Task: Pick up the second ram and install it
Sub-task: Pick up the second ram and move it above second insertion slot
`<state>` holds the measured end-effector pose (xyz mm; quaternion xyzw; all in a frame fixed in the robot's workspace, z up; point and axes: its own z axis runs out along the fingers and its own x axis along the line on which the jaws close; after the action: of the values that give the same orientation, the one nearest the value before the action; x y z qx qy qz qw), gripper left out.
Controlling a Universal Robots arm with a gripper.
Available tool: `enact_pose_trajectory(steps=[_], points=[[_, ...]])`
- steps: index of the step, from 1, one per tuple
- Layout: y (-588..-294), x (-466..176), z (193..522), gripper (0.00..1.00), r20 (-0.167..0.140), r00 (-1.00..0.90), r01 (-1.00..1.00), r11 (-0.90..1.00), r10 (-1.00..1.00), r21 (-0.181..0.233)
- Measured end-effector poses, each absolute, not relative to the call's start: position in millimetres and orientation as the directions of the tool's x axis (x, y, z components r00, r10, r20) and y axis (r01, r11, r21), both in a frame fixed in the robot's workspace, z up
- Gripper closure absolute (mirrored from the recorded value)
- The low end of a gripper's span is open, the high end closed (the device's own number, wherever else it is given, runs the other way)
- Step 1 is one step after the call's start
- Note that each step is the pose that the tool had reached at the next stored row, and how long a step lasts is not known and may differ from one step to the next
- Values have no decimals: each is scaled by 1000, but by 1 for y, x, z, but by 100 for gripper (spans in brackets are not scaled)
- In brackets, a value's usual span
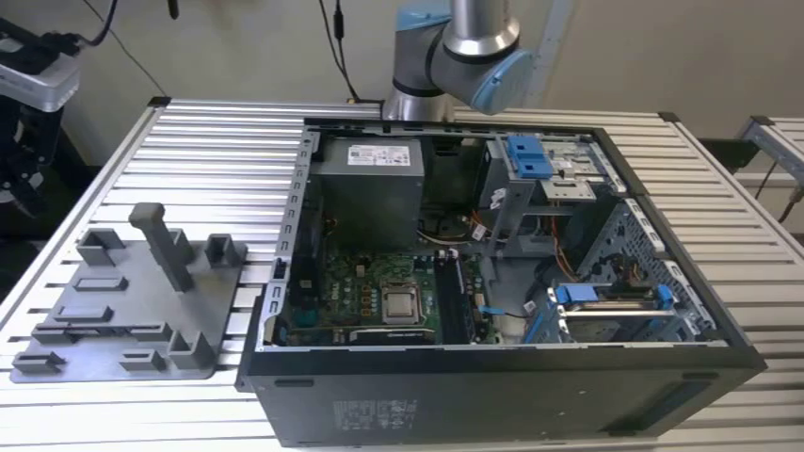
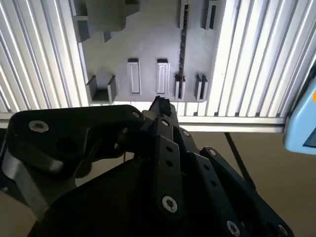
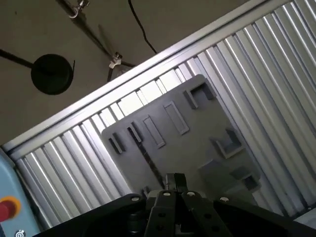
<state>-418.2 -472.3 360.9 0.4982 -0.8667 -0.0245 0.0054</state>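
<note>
Hovering above the grey tray, the hand is pinched closed, holding nothing.

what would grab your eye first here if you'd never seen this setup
The open computer case dominates the slatted table in the exterior view, motherboard bare. A grey holder tray with upright posts lies on the exterior view's left. In both wrist views the gripper points toward that tray, where a thin dark ram stands edge-on.
</note>
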Motion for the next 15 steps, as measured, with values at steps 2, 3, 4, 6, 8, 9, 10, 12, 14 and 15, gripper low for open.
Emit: enact_pose_trajectory(steps=[2, 3, 4, 6, 8, 9, 10, 12, 14, 15], points=[[-472, -418, 360, 89, -15, -472, -881, 471, -882, 48], [-472, -418, 359, 89, -15, -456, -889, 455, -890, 48], [-472, -418, 359, 89, -15, -440, -897, 439, -898, 48], [-472, -418, 357, 89, -15, -407, -913, 406, -913, 48], [-472, -418, 356, 89, -15, -372, -927, 371, -928, 48], [-472, -418, 355, 89, -15, -355, -934, 354, -935, 48], [-472, -418, 355, 89, -15, -338, -940, 337, -941, 48], [-472, -418, 353, 89, -15, -304, -952, 303, -953, 48], [-472, -418, 352, 89, -15, -269, -962, 268, -963, 48], [-472, -418, 351, 89, -15, -252, -967, 251, -968, 48]])
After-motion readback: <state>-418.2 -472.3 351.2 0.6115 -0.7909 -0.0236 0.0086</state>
